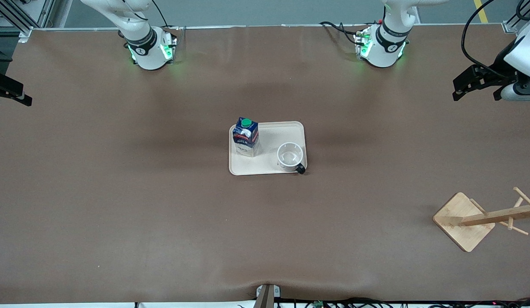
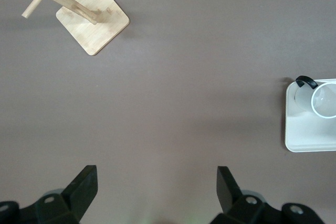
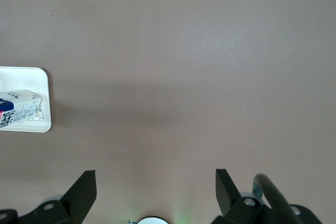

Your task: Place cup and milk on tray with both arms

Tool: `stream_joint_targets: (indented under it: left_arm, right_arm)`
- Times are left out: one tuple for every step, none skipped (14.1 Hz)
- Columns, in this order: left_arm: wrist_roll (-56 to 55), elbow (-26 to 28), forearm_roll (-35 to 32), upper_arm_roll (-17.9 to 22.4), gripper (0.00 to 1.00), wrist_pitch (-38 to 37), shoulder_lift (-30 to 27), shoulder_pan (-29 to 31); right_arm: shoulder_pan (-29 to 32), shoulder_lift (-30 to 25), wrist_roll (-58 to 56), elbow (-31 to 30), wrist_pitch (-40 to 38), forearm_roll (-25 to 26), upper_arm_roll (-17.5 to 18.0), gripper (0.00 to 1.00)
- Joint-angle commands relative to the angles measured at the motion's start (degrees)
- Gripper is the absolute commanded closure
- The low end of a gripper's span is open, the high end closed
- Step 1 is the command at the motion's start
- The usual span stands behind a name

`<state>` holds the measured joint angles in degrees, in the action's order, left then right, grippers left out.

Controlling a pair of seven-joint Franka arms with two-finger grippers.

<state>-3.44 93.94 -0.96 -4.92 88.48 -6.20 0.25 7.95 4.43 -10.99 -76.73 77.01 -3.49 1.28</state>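
Looking done on placement: milk (image 1: 246, 137) stands upright on the tray (image 1: 269, 170), at the corner toward the right arm's end and farther from the front camera. Cup (image 1: 290, 156) sits upright on the same tray, mouth up, toward the left arm's end and nearer the front camera than the milk, its black handle poking over the tray edge. The two are apart, not touching.

Left gripper (image 1: 466, 87) hangs over bare table at the left arm's end, jaws spread wide, holding nothing; left wrist view shows both fingers (image 2: 84, 184) well apart over empty mat. Right gripper (image 1: 12, 92) is at the opposite edge over the right arm's end, mostly cut off in the front view; right wrist view shows its fingers (image 3: 84, 190) spread, nothing between them.

Wooden rack (image 1: 478, 218) lies near the left arm's end, nearer the front camera, untouched.

Judgement: both items are placed and both arms are clear. Next move likely just parking the arms; no grasp needed. Only risk: the cup is close to the tray rim.
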Motion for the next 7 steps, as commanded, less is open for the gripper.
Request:
stream_joint_targets:
  left_arm:
    - [1.3, -1.8, 0.6, -0.2, 0.0, -1.6, 0.8, 0.4]
    - [1.4, -1.8, 0.6, -0.2, 0.0, -1.5, 0.8, 0.4]
    - [1.4, -1.8, 0.6, -0.2, 0.0, -1.6, 0.8, 0.4]
    - [1.4, -1.8, 0.6, -0.2, 0.0, -1.6, 0.8, 0.4]
    - [1.4, -1.8, 0.6, -0.2, 0.0, -1.6, 0.8, 0.4]
    - [1.4, -1.8, 0.6, -0.2, 0.0, -1.6, 0.8, 0.4]
    - [1.4, -1.8, 0.6, -0.2, 0.0, -1.6, 0.8, 0.4]
  right_arm:
    - [0.3, 0.2, -0.3, 0.7, -0.1, -0.7, -0.1, 0.0]
    - [0.1, 0.1, -0.3, 0.7, -0.1, -0.7, -0.1, 0.0]
    - [0.1, 0.1, -0.3, 0.7, -0.2, -0.7, -0.1, 0.0]
    - [0.1, 0.1, -0.2, 0.7, -0.2, -0.8, -0.1, 0.0]
    - [0.1, 0.1, -0.2, 0.7, -0.2, -0.8, -0.1, 0.0]
    - [0.2, 0.1, -0.2, 0.7, -0.5, -0.9, -0.1, 0.0]
    - [0.3, 0.1, -0.2, 0.7, -0.5, -0.9, -0.1, 0.0]
